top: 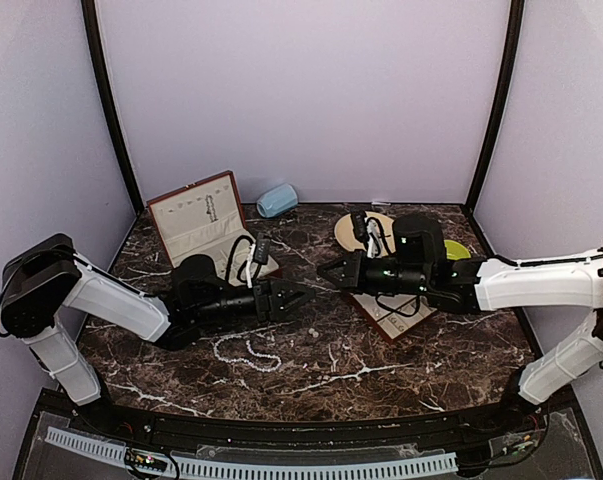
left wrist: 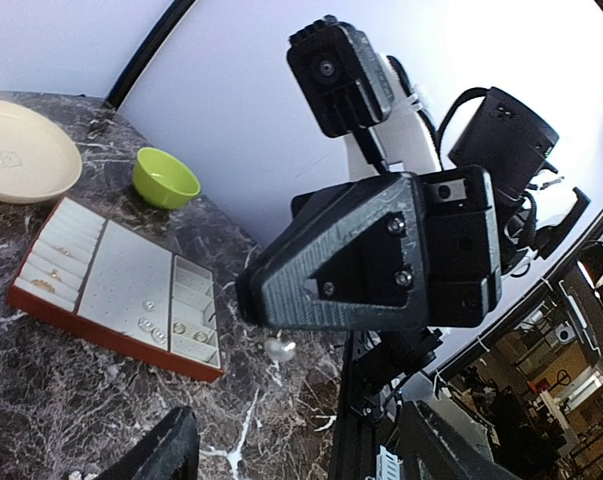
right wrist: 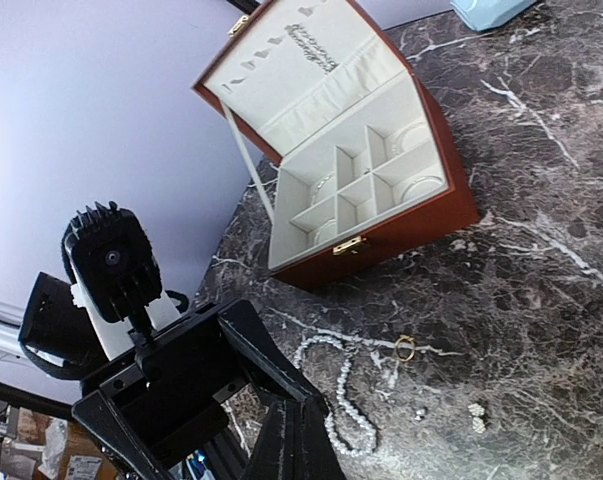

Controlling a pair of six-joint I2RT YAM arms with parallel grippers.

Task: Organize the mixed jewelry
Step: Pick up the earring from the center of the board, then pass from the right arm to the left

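A white pearl strand (top: 247, 350) (right wrist: 343, 400) lies on the marble in front of the left arm. Beside it on the table are a gold ring (right wrist: 406, 348), a tiny stud (right wrist: 419, 412) and a sparkly earring pair (right wrist: 476, 417). My right gripper (top: 324, 268) (right wrist: 293, 405) is shut to a point, and a small pearl earring (left wrist: 278, 347) hangs from its tip by a thin post. My left gripper (top: 307, 298) (left wrist: 301, 455) faces that tip from close by, a little lower. It stands open with nothing between its fingers (left wrist: 161, 450).
An open red-brown box (top: 196, 225) (right wrist: 381, 180) stands at the back left. The cream slotted tray (top: 396, 312) (left wrist: 111, 280) lies under the right arm and holds several small pieces. Behind it are a cream plate (top: 353, 232) (left wrist: 21, 160), a green bowl (top: 457, 250) (left wrist: 164, 178) and a blue object (top: 277, 200).
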